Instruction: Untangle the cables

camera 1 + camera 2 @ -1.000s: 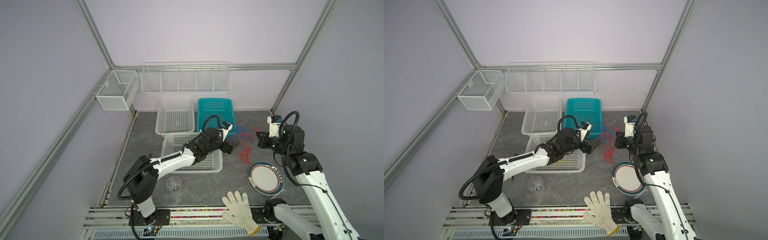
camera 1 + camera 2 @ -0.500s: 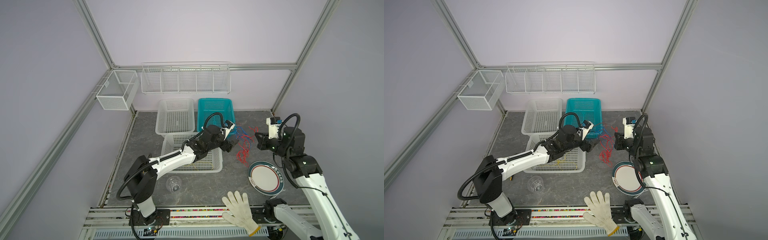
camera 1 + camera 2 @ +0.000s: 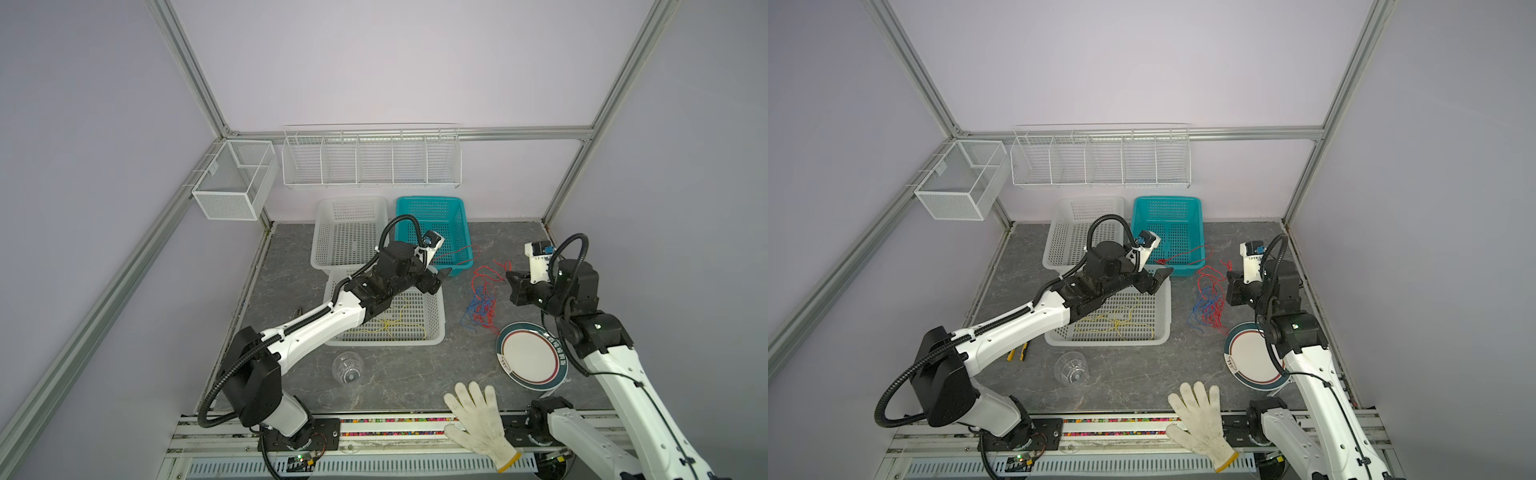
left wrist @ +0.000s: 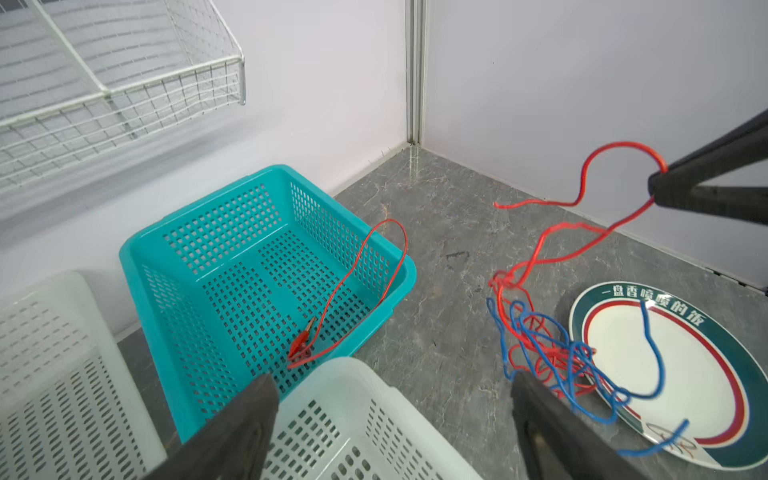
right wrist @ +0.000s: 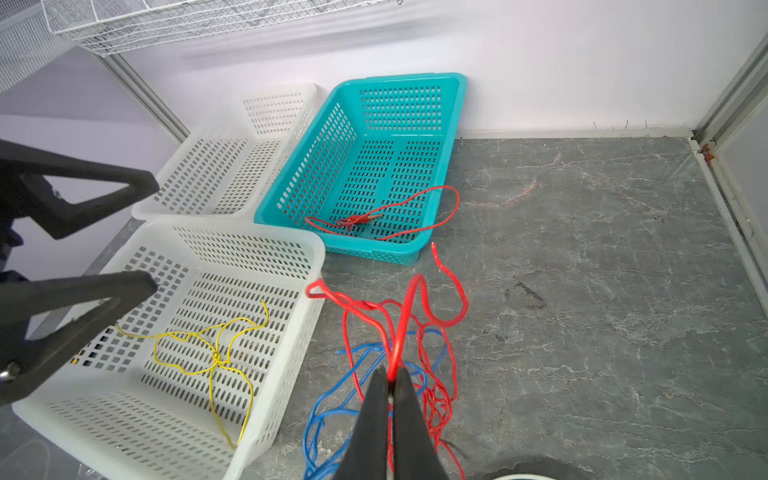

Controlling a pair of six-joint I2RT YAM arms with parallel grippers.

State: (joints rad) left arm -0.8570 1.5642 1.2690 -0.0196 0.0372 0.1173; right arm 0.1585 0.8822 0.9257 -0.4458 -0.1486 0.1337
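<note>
A tangle of red and blue cables (image 3: 482, 305) (image 3: 1208, 309) hangs above the grey table between the front white basket (image 3: 386, 343) and a plate. My right gripper (image 5: 390, 374) (image 3: 508, 275) is shut on a red cable strand, holding a loop of it above the tangle. Another red cable (image 4: 332, 307) (image 5: 374, 218) with a clip end lies in the teal basket (image 3: 428, 199), draped over its rim. A yellow cable (image 5: 216, 355) (image 3: 395, 326) lies in the front white basket. Over that basket's far corner my left gripper (image 4: 392, 382) (image 3: 440, 276) stands open and holds nothing.
The blue cable hangs clear of the plate (image 3: 532, 359), which sits at the right front. A white glove (image 3: 478, 415) lies at the front edge, a clear cup (image 3: 348, 368) at front left. A second white basket (image 3: 349, 201) stands at the back. Wire racks (image 3: 370, 160) hang on the wall.
My left gripper has drawn back to the left, away from the tangle, still open. The right gripper, still shut on the red strand, has come down slightly.
</note>
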